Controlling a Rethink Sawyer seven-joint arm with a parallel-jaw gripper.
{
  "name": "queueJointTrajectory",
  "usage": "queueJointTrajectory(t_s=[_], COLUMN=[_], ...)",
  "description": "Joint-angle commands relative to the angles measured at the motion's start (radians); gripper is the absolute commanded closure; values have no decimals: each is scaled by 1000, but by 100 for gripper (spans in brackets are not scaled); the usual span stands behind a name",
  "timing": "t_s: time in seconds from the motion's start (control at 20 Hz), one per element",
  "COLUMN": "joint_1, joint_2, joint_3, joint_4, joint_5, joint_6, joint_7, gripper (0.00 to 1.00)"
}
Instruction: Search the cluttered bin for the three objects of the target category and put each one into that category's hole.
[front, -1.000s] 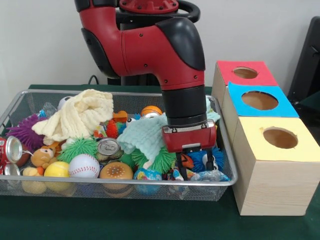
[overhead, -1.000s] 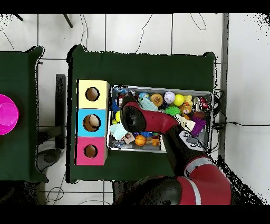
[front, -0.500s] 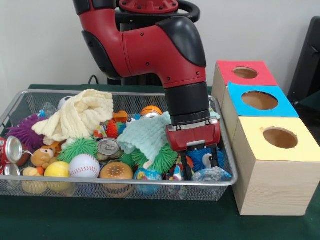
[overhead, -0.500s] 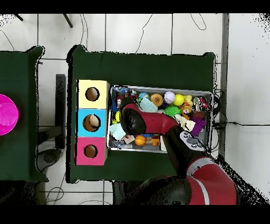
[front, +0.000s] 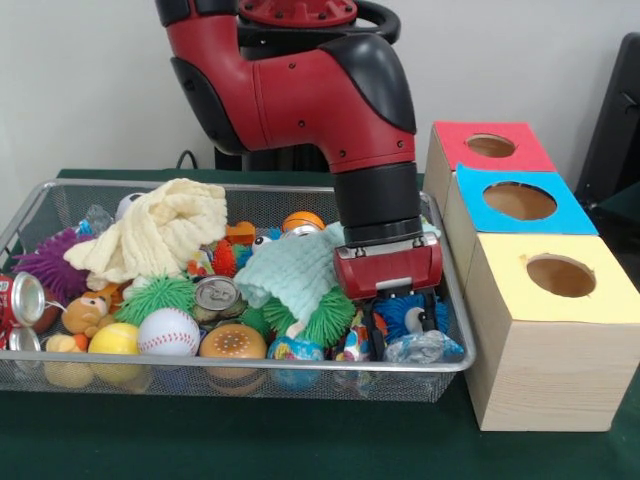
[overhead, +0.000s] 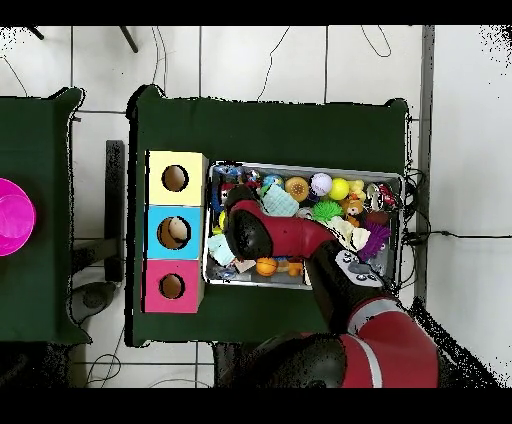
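Observation:
The silver wire mesh bin (front: 240, 371) lies on the green table, full of toys; it also shows in the overhead view (overhead: 300, 168). My gripper (front: 402, 322) hangs down into the bin's right end. Its fingers (front: 374, 328) stand apart, open, on either side of a blue fuzzy toy with an eye (front: 408, 314). The red-topped wooden box with its round hole (front: 490, 146) is the farthest of three boxes to the right of the bin. In the overhead view its hole (overhead: 172, 286) is the lowest one, and the arm hides the gripper.
A blue-topped box (front: 565, 215) and a yellow-topped box (front: 610, 300) stand in line with the red one. The bin holds a cream cloth (front: 160, 235), a mint cloth (front: 295, 270), a baseball (front: 168, 330), a can (front: 215, 293) and spiky balls. A magenta bowl (overhead: 12, 217) sits on another table.
The gripper has shifted a little to the right in the front view, toward the boxes, staying low in the bin. The toys have not visibly moved.

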Motion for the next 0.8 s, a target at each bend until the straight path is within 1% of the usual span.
queueJointTrajectory(t_s=[0.05, 0.15, 0.35, 0.65, 0.7, 0.8], joint_1=[88, 101, 112, 105, 106, 108], joint_2=[7, 7, 9, 9, 8, 8], joint_3=[17, 2, -13, -11, -13, -16], joint_4=[-25, -28, -36, -32, -32, -33], joint_5=[42, 47, 45, 33, 33, 29], joint_6=[-24, -14, -53, -51, -53, -63], joint_7=[187, 184, 188, 188, 188, 188], gripper=[0, 0, 0, 0, 100, 100])
